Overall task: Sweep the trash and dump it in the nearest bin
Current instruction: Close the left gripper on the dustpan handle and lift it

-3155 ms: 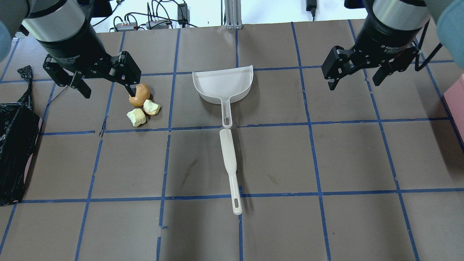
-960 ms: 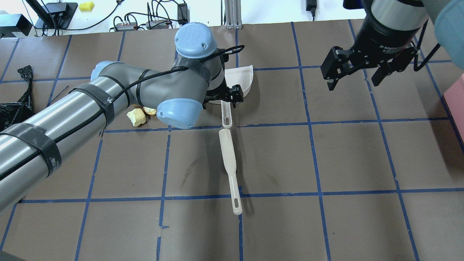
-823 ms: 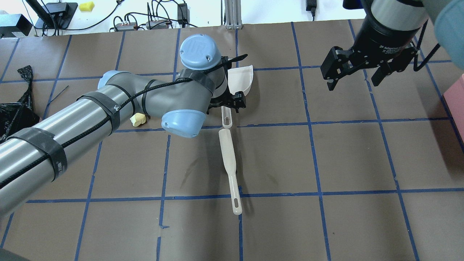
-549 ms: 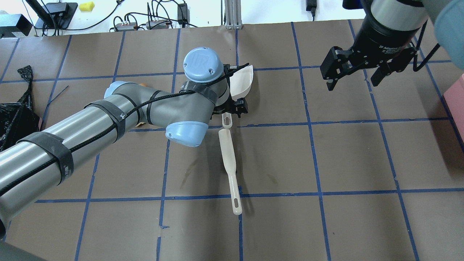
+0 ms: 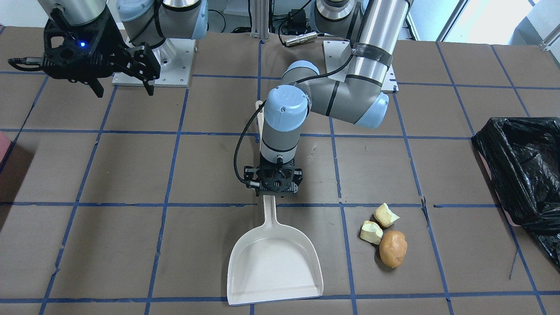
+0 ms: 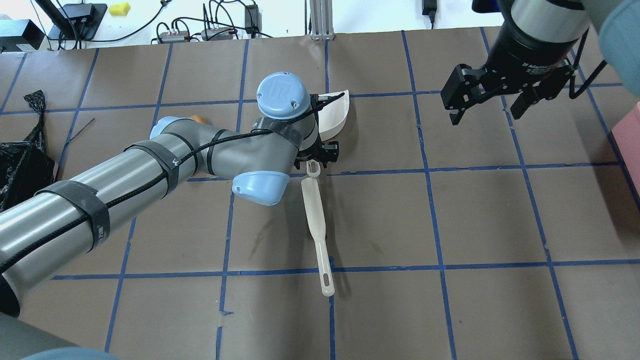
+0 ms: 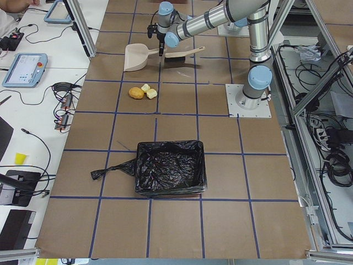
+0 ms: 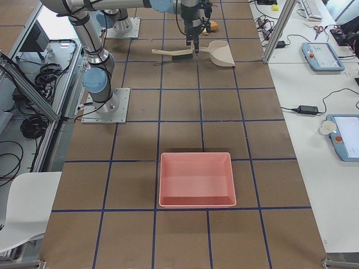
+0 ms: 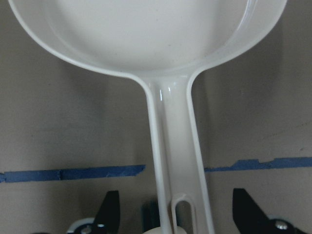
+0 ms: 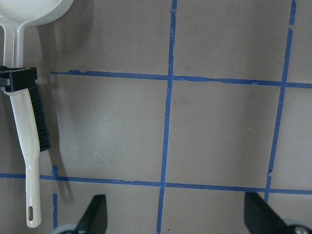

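Straddling dustpan handle [image 9: 175,146], left gripper [image 5: 274,189] wide; brush [image 6: 315,210] just behind; trash [image 5: 385,234] near dustpan [image 5: 275,262]; right gripper [image 6: 485,116] wide, well apart.

Bright, even overhead light cast soft, short shadows; the left wrist view was clear, glare streaking the dustpan handle [image 9: 174,146].

Left arm [image 6: 130,170]: silver-grey tubing, pale blue wrist cap [image 6: 282,95] embossed with a UR logo and dotted with small screws. Back from the cap, black tape bands [image 6: 80,207] pin a black cable [image 6: 150,182] along the tube. Below the cap, left gripper [image 5: 273,192]: black skeletal linkage. Right gripper [image 6: 487,115]: same black build, white "Adaptive Gripper" lettering, blue indicator light [image 5: 82,43].
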Motion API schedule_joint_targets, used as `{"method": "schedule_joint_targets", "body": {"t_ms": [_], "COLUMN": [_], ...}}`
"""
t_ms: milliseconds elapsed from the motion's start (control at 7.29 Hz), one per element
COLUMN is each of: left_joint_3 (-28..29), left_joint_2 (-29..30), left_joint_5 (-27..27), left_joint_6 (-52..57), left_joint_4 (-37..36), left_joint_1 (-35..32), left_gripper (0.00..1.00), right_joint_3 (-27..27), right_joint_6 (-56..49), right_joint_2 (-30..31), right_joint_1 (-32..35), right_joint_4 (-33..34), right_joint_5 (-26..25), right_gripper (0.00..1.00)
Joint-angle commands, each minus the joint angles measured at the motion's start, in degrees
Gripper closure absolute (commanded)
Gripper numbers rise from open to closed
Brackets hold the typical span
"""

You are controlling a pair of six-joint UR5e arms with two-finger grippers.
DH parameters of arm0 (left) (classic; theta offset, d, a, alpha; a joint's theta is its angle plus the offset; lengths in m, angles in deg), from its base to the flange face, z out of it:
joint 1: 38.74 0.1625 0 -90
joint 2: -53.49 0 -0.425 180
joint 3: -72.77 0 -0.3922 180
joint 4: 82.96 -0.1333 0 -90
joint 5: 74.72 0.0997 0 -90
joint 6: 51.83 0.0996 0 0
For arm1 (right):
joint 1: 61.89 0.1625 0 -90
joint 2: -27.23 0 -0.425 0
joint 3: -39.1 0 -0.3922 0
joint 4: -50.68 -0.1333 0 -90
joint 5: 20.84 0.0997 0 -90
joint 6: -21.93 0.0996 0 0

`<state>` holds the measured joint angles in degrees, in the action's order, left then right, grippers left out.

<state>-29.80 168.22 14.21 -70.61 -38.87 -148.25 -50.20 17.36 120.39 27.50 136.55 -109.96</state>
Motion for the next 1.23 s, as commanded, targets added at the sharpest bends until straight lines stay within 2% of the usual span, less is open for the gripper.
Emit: {"method": "schedule_joint_targets", "body": {"t_ms": [0, 137, 412, 823, 1097], "left_joint_3": [0.00, 0.00, 1.05, 5.17, 7.03], "left_joint_2": [0.14, 0.06, -0.12, -1.96, -3.80], "left_joint_5": [-0.24, -0.24, -2.78, -2.53, -2.62], "left_joint_6": [0.06, 0.06, 0.14, 4.77, 13.09], "left_joint_4": [-0.06, -0.06, 0.29, 1.78, 6.87], "left_joint_1": [0.00, 0.00, 0.08, 1.48, 6.21], "left_gripper": [0.62, 0.71, 0.79, 0.84, 0.85], "right_joint_3": [0.00, 0.00, 0.00, 0.00, 0.00], "right_joint_6": [0.00, 0.00, 0.00, 0.00, 0.00], "right_joint_2": [0.00, 0.00, 0.00, 0.00, 0.00], "right_joint_1": [0.00, 0.00, 0.00, 0.00, 0.00], "right_joint_4": [0.00, 0.00, 0.00, 0.00, 0.00], "right_joint_5": [0.00, 0.00, 0.00, 0.00, 0.00], "right_gripper": [0.00, 0.00, 0.00, 0.00, 0.00]}}
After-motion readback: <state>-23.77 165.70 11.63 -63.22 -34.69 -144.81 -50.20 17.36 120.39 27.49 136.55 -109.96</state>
